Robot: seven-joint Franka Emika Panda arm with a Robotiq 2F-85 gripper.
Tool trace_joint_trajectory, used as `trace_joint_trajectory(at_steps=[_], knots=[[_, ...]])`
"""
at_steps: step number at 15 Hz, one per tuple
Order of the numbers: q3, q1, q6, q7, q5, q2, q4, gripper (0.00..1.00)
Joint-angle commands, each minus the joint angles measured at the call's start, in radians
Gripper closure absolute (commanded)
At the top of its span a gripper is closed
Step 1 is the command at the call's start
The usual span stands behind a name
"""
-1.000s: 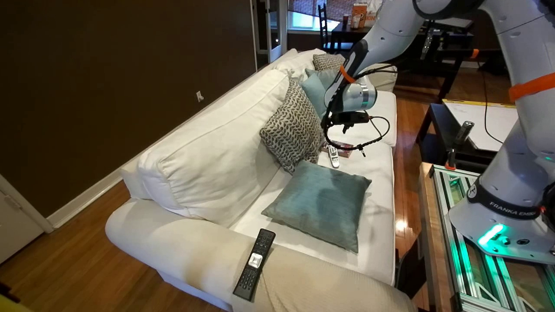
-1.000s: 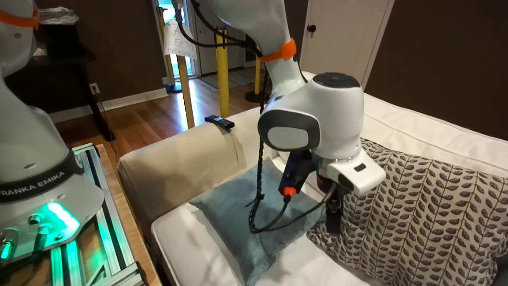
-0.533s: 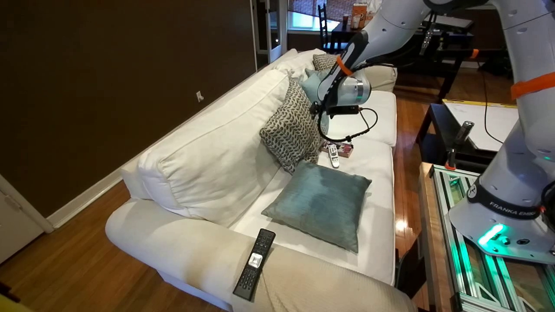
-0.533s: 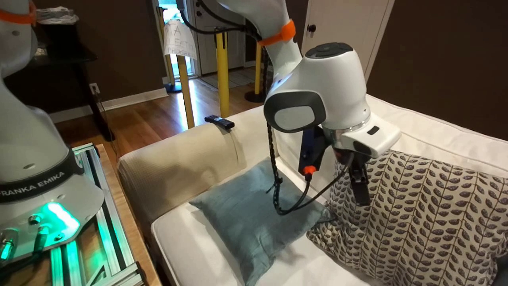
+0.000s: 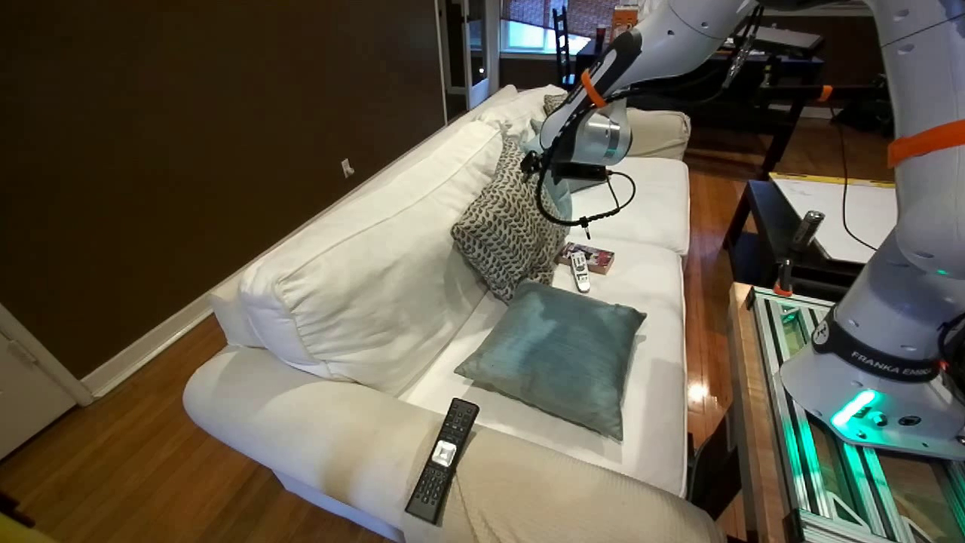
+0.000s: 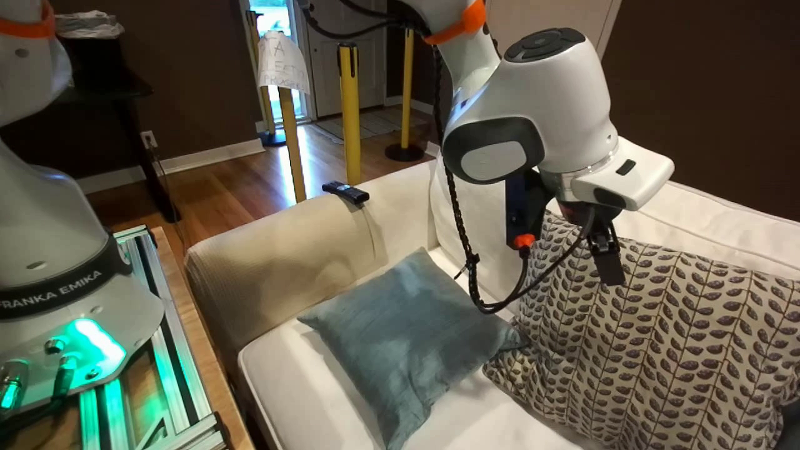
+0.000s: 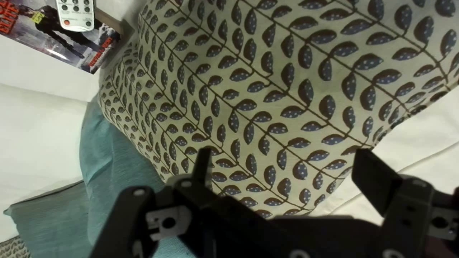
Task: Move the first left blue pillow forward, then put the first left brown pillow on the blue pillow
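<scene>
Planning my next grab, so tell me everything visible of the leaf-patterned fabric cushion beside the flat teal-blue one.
The square cream fabric cushion, printed with brown stems and dark, pale-dotted leaves, looks soft. It leans against the white fabric back cushion, its lower edge on the white fabric seat. A low corner seems to touch the teal-blue square cushion; in the wrist view it partly covers a second teal cushion. The open black end effector hangs over it, not gripping it.

The robot's white base (image 5: pixel 897 400) wears a dark collar (image 5: pixel 878 366) lettered FRANKA EMIKA and a green light (image 5: pixel 854 408); above the base, orange straps (image 5: pixel 927 145) ring the grey-white arm (image 5: pixel 923 72), hung with black cable (image 6: pixel 458 212).
</scene>
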Motion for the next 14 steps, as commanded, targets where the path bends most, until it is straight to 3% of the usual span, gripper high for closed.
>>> trace_joint_trajectory(at_steps=[1, 6, 14], knots=[[0.002, -0.002, 0.000, 0.000, 0.000, 0.000, 0.000, 0.00], [0.021, -0.021, -0.056, 0.036, 0.030, 0.014, 0.048, 0.00], [-0.159, 0.082, -0.201, 0.255, -0.018, 0.176, 0.348, 0.00]])
